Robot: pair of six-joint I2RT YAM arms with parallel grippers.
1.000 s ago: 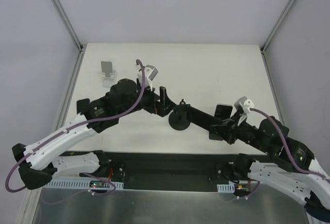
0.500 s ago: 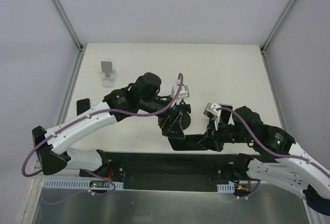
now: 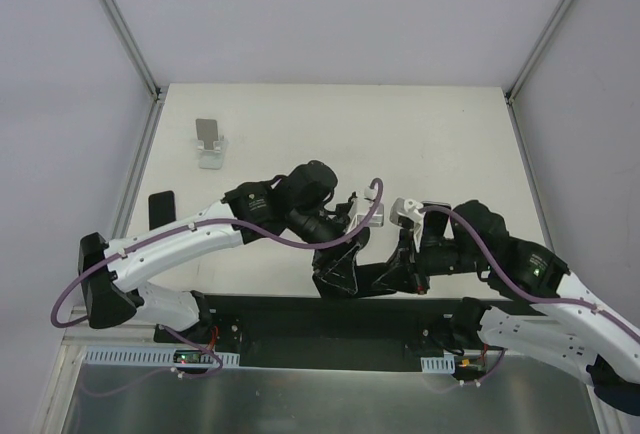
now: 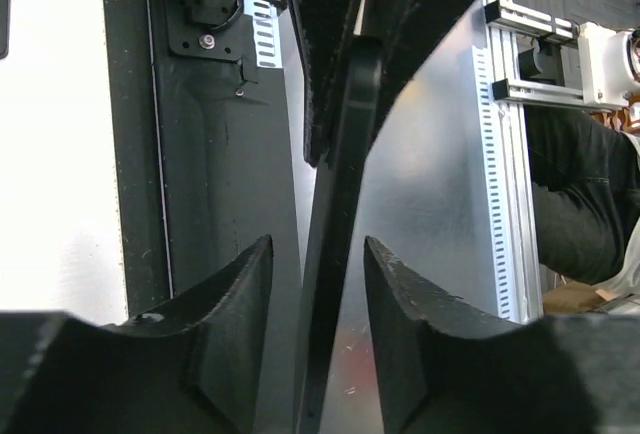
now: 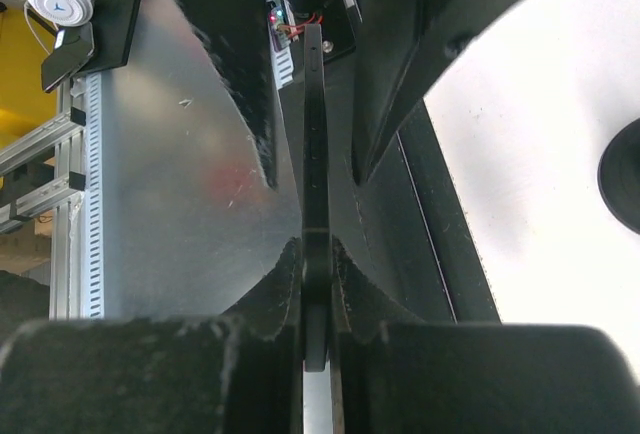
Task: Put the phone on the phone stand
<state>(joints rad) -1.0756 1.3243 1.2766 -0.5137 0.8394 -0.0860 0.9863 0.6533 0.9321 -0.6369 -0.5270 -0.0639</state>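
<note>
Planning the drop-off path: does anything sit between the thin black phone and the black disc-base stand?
Yes. The thin black phone is clamped in the right gripper, with the open fingers of the left gripper straddling it. One left finger sits between phone and the black disc-base stand; from above, the left arm covers that stand.

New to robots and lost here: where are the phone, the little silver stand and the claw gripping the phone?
Thin black phone [image 5: 313, 134], right wrist view: its narrow edge.
Small silver-white stand [image 3: 208, 134], top view: its back plate.
Right claw [image 5: 315, 254], right wrist view: between its fingertips.
</note>
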